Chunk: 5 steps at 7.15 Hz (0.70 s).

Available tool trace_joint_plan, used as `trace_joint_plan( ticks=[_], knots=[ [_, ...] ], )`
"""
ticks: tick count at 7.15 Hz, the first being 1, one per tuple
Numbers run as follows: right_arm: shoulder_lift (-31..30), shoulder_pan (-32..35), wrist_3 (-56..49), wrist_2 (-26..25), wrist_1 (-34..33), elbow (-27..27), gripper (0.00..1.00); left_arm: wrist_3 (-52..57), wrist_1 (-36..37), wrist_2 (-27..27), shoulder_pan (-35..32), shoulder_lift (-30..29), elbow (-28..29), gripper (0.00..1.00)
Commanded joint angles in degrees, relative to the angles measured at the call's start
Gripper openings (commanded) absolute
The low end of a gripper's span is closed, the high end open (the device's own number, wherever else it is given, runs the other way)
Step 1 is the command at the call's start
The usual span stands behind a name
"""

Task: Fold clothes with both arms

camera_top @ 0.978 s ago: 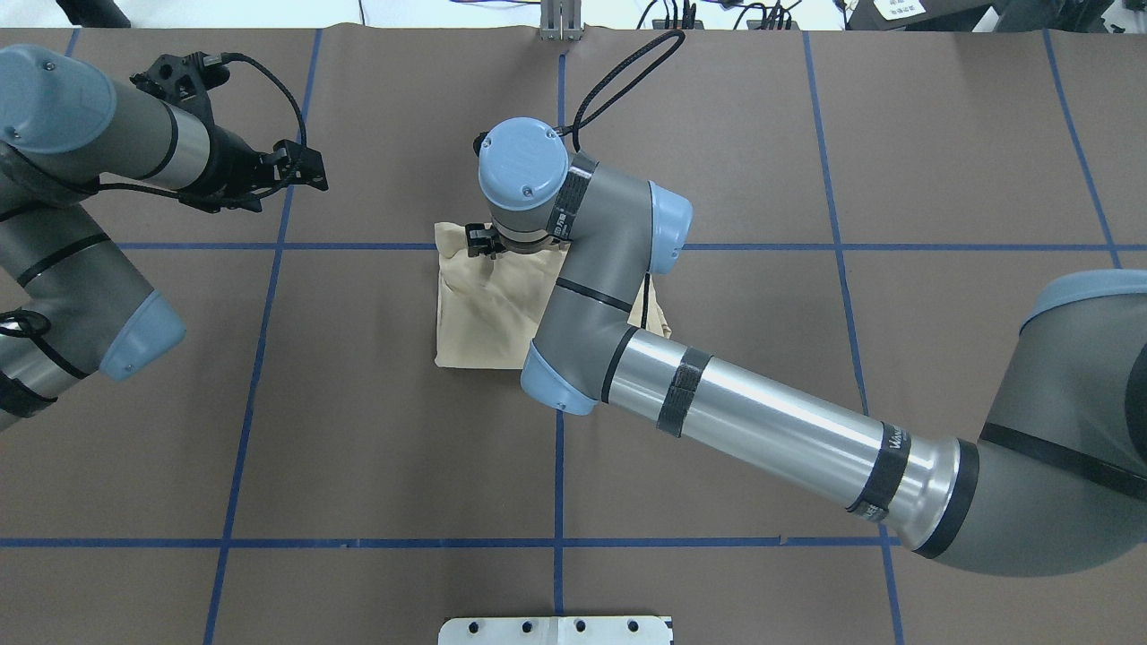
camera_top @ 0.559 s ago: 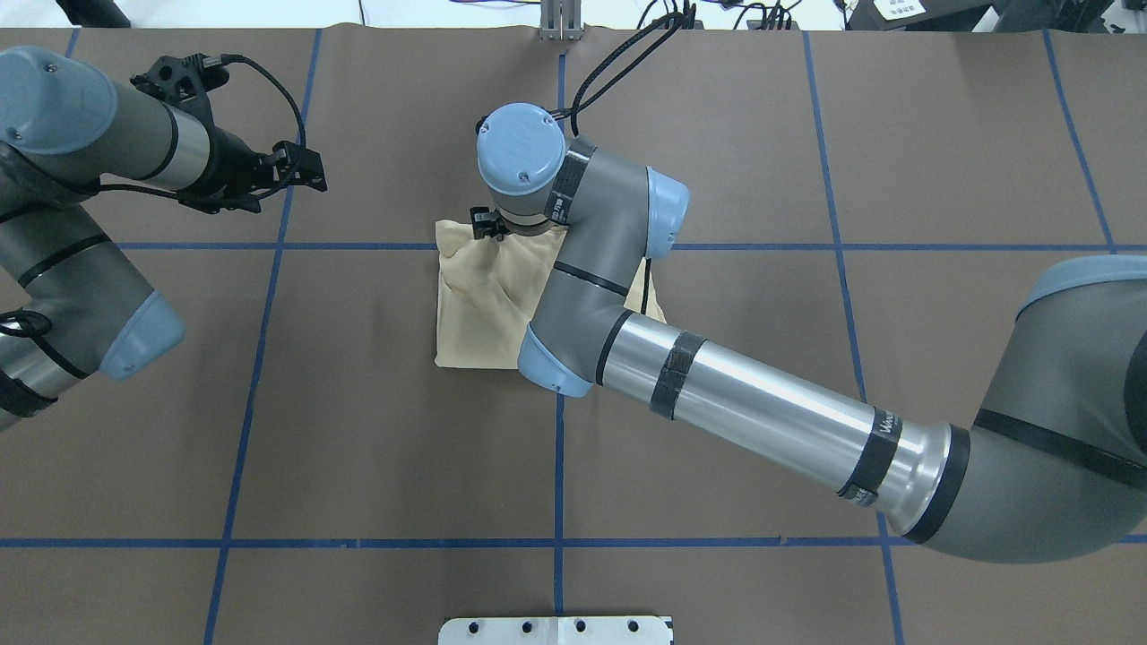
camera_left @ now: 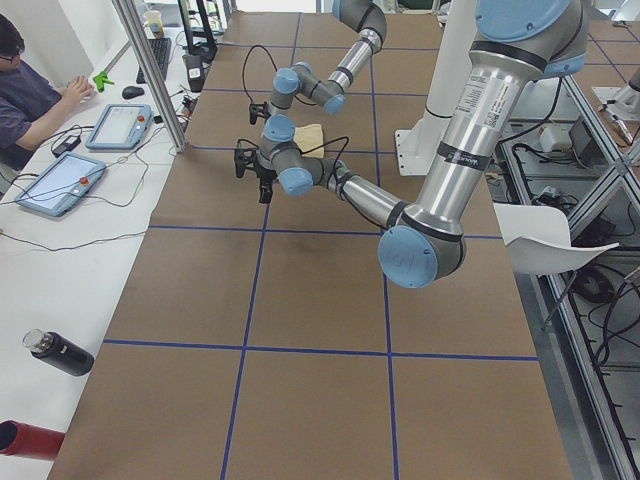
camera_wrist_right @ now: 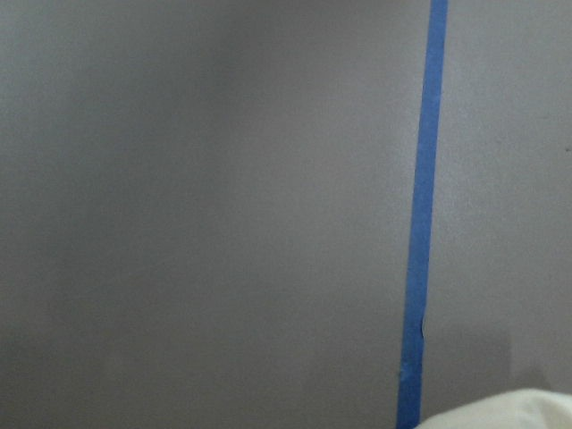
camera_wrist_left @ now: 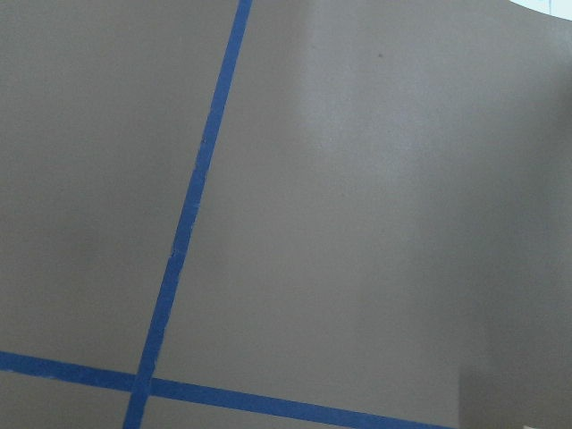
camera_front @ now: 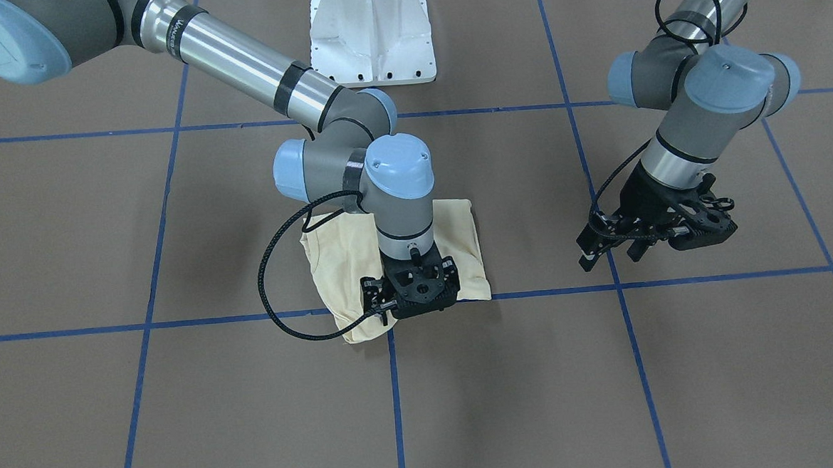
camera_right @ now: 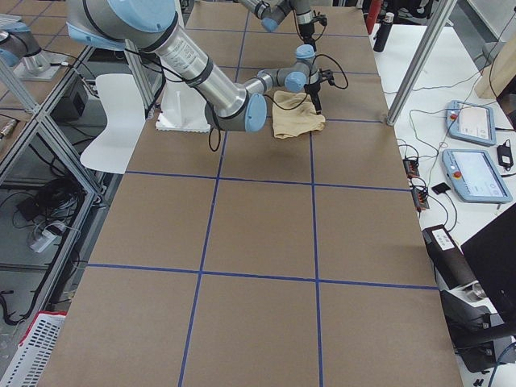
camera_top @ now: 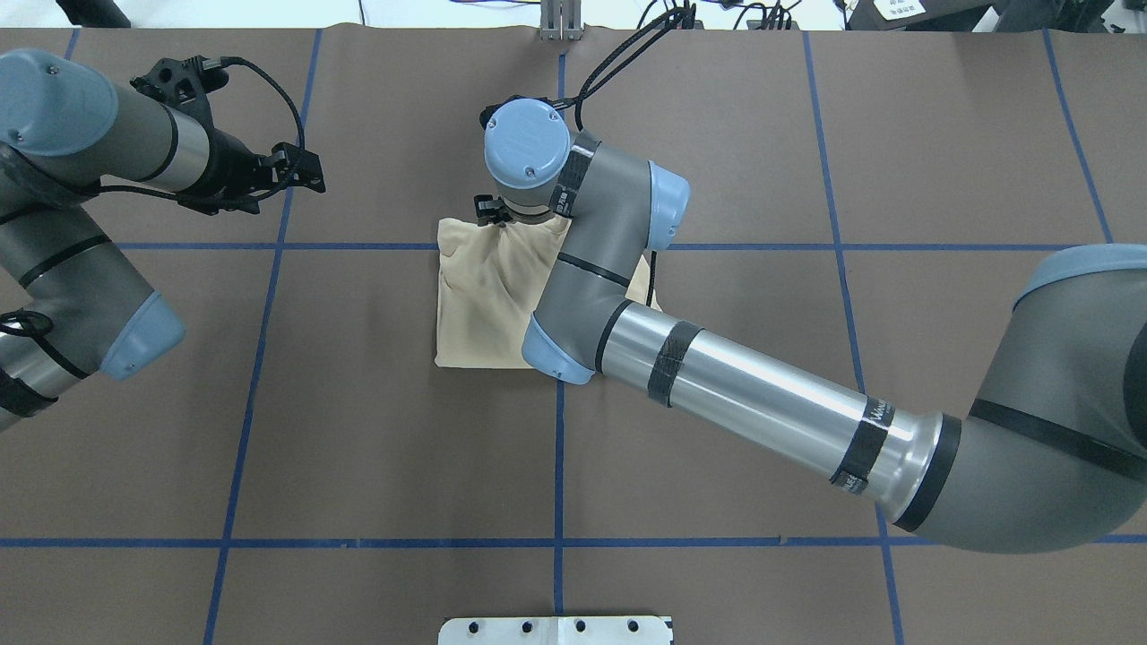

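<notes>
"Two end effectors and one garment. Which is placed for the next fold?"

"By my reading, the right one. The T-shirt [camera_top: 479,305] lies as a compact cream packet near the middle of the table [camera_top: 358,448]. The right end effector [camera_front: 412,295] points down at the packet's far edge, the side away from the robot's base. The cloth runs from it back toward the robot, under the right arm [camera_top: 762,403]."

"Has it got hold of the fabric?"

"I cannot tell. Its fingertips are hidden under its own body in the front view and under the wrist from overhead. Its wrist camera shows only bare table, a blue tape line [camera_wrist_right: 420,223] and a sliver of cream cloth at the bottom edge."

"And the other?"

"The left end effector [camera_front: 611,254] hangs well apart from the packet, out on the robot's left. Its fingers look parted with nothing between them."

"How does the packet's long axis run?"

"It seems to run across the table, from the robot's left to its right, though the arm covers part of it. One far corner spills over the tape line on the operators' side."

"So what does the next move turn on?"

"I judge that any fold would carry that far edge back toward the robot. The left arm would have to travel inward before it could help."
</notes>
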Motion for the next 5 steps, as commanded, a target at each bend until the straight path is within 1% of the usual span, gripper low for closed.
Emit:
trace_joint_plan(
  ticks=[1,2,3,4,5],
  knots=[
    [0.4,2.4,-0.5,3.0,-0.7,2.0,0.99,1.1,0.0,-0.8,-1.8,-0.1,-0.3,0.99],
    [-0.1,4.5,-0.6,7.4,-6.3,5.8,0.99,4.3,0.1,-4.1,-4.0,0.1,-0.7,0.99],
    [-0.7,6.2,-1.4,9.8,-15.3,11.4,0.99,8.3,0.1,-5.3,-6.0,0.4,-1.0,0.99],
    [-4.6,9.6,-3.7,14.7,-20.7,18.1,0.99,13.8,0.0,-5.5,-7.9,3.8,-3.2,0.99],
    [-10.0,13.8,-7.3,19.3,-22.9,23.8,0.99,20.9,0.2,-5.6,-10.6,6.0,-3.3,0.99]
  ],
)
